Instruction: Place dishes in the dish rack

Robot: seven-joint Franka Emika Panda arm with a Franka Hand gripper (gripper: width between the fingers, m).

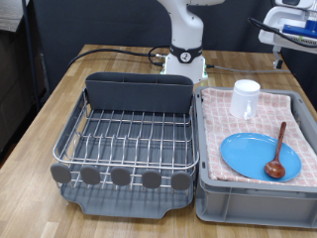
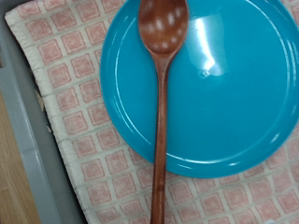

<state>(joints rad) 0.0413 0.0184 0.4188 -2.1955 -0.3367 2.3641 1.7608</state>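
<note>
The silver wire dish rack (image 1: pixel 124 139) sits in its dark grey tray at the exterior view's left and holds no dishes. The round bright-blue plate (image 1: pixel 248 151) lies flat in the grey bin at the right, on pink checkered cloth. The reddish-brown wooden spoon (image 1: pixel 276 154) lies with its bowl on the plate. The white mug (image 1: pixel 245 98) stands behind them. The wrist view looks straight down on the spoon (image 2: pixel 161 112) and the plate (image 2: pixel 234 93). No gripper fingers show in the wrist view.
The grey rectangular bin (image 1: pixel 297 198) with the pink checkered cloth (image 2: pixel 65 84) stands right beside the rack. The rack's tall grey caddy (image 1: pixel 137 92) is at its far end, the round grey discs (image 1: pixel 121 177) at the near end. The robot base (image 1: pixel 184 59) stands behind on the wooden table.
</note>
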